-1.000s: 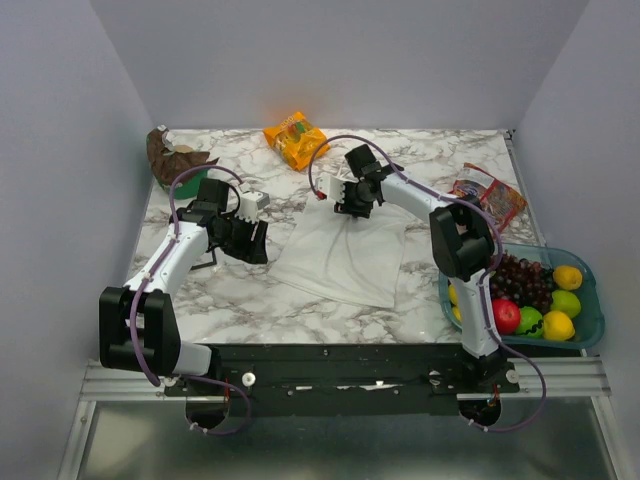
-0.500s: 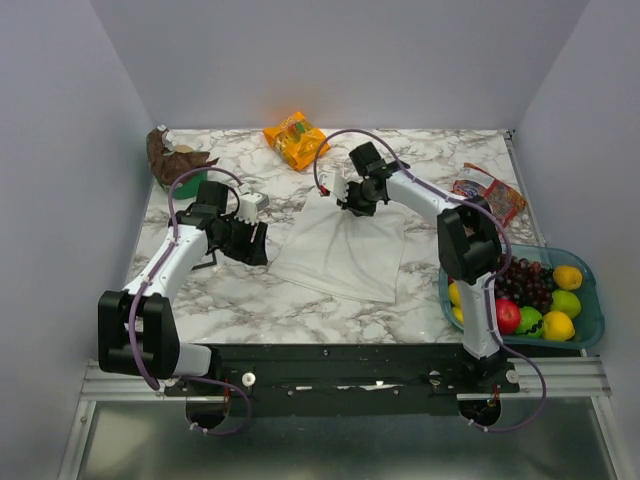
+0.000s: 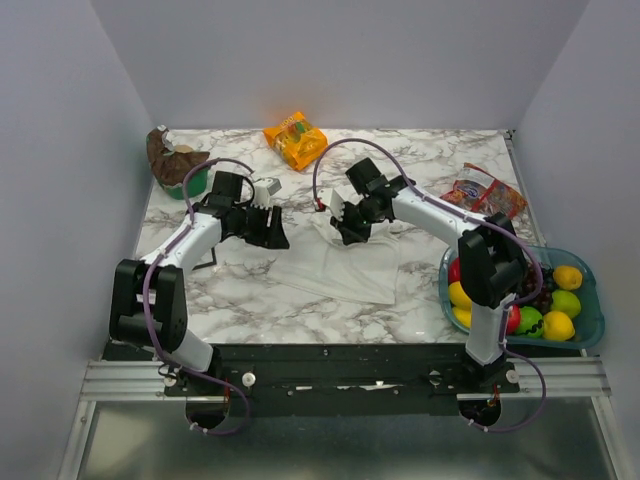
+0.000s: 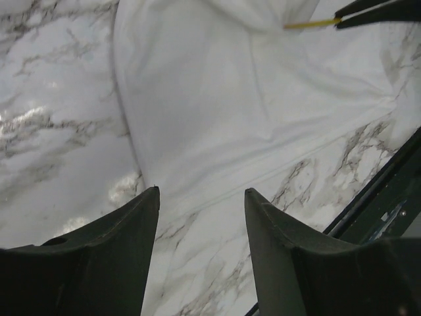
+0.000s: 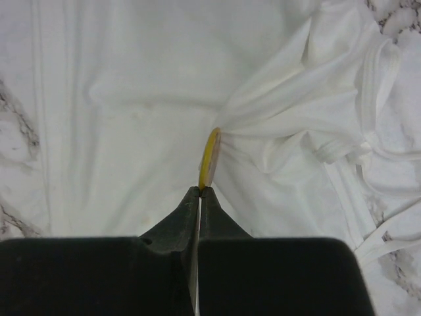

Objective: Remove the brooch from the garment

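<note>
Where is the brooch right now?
In the right wrist view the brooch stands edge-on at centre, pinched by the right tool, with the cloth of the white sleeveless top puckered toward it.

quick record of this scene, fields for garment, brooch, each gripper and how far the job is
garment: white, lying on the marble table, bunched near the straps
brooch: seen edge-on, cloth puckered toward it, not yet free
right gripper: shut on the brooch, pinching its edge
left gripper: open, over the garment's edge, holding nothing
progress: brooch gripped, removal not done
</note>
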Available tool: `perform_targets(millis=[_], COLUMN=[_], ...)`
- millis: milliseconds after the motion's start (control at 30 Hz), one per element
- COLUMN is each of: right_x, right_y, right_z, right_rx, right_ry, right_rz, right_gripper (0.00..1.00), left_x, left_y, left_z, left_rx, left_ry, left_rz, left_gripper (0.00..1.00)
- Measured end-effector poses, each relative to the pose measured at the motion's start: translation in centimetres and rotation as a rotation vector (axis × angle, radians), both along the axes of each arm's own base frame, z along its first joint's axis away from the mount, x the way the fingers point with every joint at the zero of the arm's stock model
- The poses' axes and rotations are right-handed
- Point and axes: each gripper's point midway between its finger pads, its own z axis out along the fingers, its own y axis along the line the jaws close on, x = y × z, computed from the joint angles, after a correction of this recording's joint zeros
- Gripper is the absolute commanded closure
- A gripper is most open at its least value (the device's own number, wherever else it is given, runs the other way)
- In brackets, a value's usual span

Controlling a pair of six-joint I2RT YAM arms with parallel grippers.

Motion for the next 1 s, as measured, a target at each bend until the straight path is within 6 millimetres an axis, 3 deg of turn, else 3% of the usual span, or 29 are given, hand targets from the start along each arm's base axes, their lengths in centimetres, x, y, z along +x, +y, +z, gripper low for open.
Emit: perform_targets(millis=[233, 600, 800, 1000], right_x=[-1.5, -1.7, -1.0, 0.0], right_y=[0.7, -0.6, -1.3, -1.7], right_z=[0.0, -3.1, -3.7, -4.6], right_rx=[0.031, 0.023, 0.022, 0.013], right_ry=[0.078, 0.264, 0.305, 0.323], right_rz=[-0.016, -0.173, -0.236, -0.274], right_gripper=[0.99, 0.99, 0.99, 0.99], left_x=[2.2, 1.9, 1.7, 2.5], left_y=[-4.7, -8.6, -11.1, -12.1], left_z=[2.2, 0.8, -0.2, -0.4], left_rx=[-0.12, -0.163, -0.156, -0.129], left_ry=[-0.168, -0.16, -0.177, -0.227], left_rz=[-0.124, -0.217, -0.302, -0.356], left_gripper=[0.4, 0.41, 0.43, 0.45])
